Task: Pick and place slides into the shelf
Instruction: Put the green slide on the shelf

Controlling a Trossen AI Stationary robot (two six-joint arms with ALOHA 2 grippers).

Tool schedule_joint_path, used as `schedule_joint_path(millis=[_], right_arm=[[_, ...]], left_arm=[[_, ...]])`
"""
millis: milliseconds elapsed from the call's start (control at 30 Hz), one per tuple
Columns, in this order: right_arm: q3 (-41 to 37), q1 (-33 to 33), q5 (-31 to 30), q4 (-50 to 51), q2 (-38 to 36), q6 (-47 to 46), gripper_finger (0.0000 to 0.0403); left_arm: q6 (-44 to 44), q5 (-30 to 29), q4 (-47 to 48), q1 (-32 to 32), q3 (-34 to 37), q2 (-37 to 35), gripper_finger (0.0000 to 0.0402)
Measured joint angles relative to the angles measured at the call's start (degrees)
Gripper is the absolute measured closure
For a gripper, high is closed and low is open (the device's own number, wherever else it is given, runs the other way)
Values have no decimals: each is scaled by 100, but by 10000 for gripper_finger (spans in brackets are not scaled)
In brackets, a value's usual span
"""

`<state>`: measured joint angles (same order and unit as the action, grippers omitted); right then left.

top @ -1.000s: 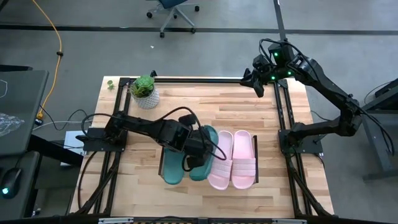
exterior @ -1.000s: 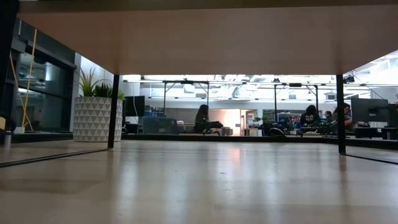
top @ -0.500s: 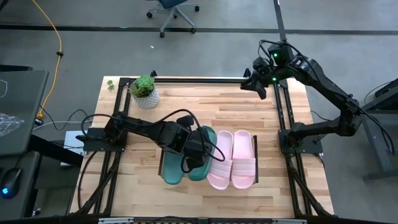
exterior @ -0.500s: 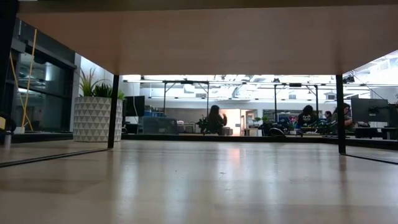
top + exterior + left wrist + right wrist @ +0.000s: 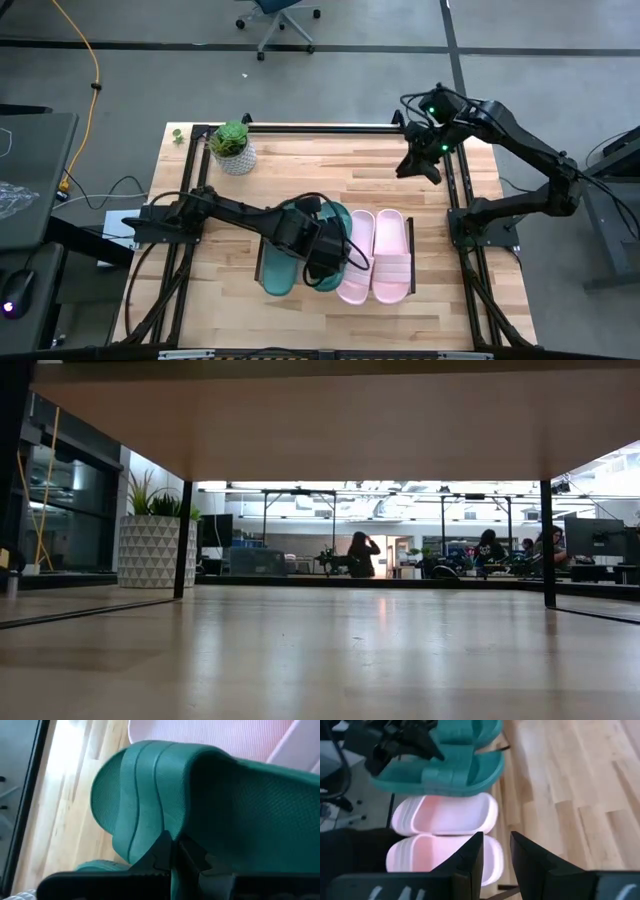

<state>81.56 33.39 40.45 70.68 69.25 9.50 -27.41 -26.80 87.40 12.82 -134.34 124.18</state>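
Four slides lie side by side near the table's near middle: two pale pink ones [image 5: 374, 257] [image 5: 440, 815] on the right, two teal ones on the left. My left gripper [image 5: 325, 250] [image 5: 175, 852] is shut on the right teal slide [image 5: 333, 222] [image 5: 445, 770], whose ribbed strap fills the left wrist view. The other teal slide [image 5: 277, 272] lies flat beside it. My right gripper [image 5: 416, 163] [image 5: 496, 857] hangs open above the table's far right part, touching nothing. The shelf [image 5: 320, 430] shows in the low view as a wood board overhead on thin black legs. My left gripper pinches the right teal slide between its two fingers [image 5: 162, 851] at the edge of the ribbed strap [image 5: 145, 827], coming from above and from the table's left. The gripper body hides the contact in the high view. The slide's toe end [image 5: 337, 212] rests down beside the pink pair.
A potted plant in a white pot [image 5: 233, 148] [image 5: 155, 545] stands at the far left corner. A black frame [image 5: 455, 200] edges the table on both sides. Bare wood lies between the slides and the far edge. People sit in the room behind [image 5: 360, 555].
My left gripper has moved a little toward the near right, staying shut, and the right teal slide has shifted with it toward the pink pair. My right gripper has swung from the far right corner toward the table's near side, over the wood.
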Motion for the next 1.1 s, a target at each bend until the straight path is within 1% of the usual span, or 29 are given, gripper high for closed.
schedule_joint_path(millis=[167,567,733,800,867,933,1100], right_arm=[[0,-264,-108,31,-2,-49,316],[0,-781,-142,859,-2,87,316],[0,-1053,-148,938,-2,96,316],[0,-1189,-294,991,-2,109,316],[0,-1337,-571,1052,4,155,316],[-150,-1478,-689,960,0,148,316],[-1016,-1696,-678,582,-83,-54,316]], left_arm=[[-3,-338,213,2,-72,-86,401],[-3,-197,264,30,-42,-118,401],[1,-198,264,47,-37,-118,401],[1,-223,266,72,-37,-118,401],[5,-263,268,98,-37,-118,401],[9,-323,271,107,-37,-118,401],[12,-393,269,107,-37,-118,401]])
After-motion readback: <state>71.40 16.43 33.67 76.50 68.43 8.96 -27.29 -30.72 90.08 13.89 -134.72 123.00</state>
